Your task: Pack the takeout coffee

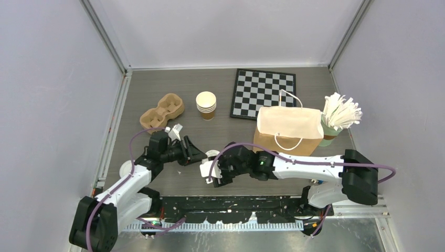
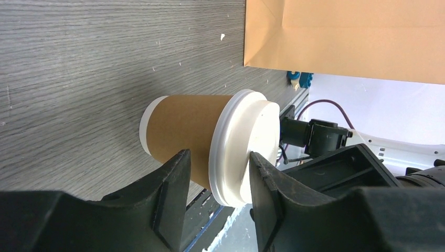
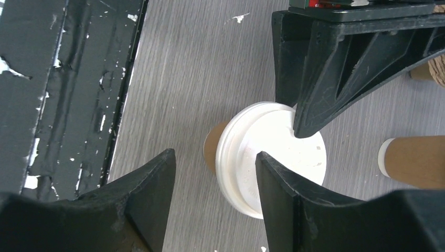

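Right fingers [image 3: 162, 176] hang open over the coffee [image 2: 186, 131], upright on the worktop [image 1: 220, 134]; left fingers [image 2: 176, 176] spread too, one tip on its lid [image 3: 273, 157]. Grip below the lid, kept level.

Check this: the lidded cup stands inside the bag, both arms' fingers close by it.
Not inside. The cup stands on the table, left of the bag, as the top view shows. The left fingers and right fingers are close by it.
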### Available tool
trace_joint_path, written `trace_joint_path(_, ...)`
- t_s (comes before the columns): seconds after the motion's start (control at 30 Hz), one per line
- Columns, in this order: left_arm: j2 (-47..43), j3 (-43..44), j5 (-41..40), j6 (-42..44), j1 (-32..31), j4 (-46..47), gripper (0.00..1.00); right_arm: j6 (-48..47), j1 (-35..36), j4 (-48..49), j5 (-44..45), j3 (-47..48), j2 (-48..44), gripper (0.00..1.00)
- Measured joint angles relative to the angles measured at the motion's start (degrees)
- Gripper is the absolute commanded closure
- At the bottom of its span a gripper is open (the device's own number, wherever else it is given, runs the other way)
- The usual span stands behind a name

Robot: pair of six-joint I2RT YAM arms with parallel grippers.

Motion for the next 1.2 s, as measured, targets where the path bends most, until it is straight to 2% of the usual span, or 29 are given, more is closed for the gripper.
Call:
trace_joint_path(0.33,-0.7,0.0,-0.4,0.0,-0.3,-0.9,0.59,-2.4,2.1,8.2,4.8,-3.3,2.4,0.44)
trace_joint_path(0.6,0.7,0.7,-0.6,0.1,-1.0,-1.0,0.63,-3.4,7.2,15.5,15.7,-7.3,2.5,0.5)
trace_joint_path(1.2,2.6,2.6,-1.1,1.6,-1.9,-3.0,0.64,-3.4,18.4,33.0,40.5,-12.5,9.9,0.52)
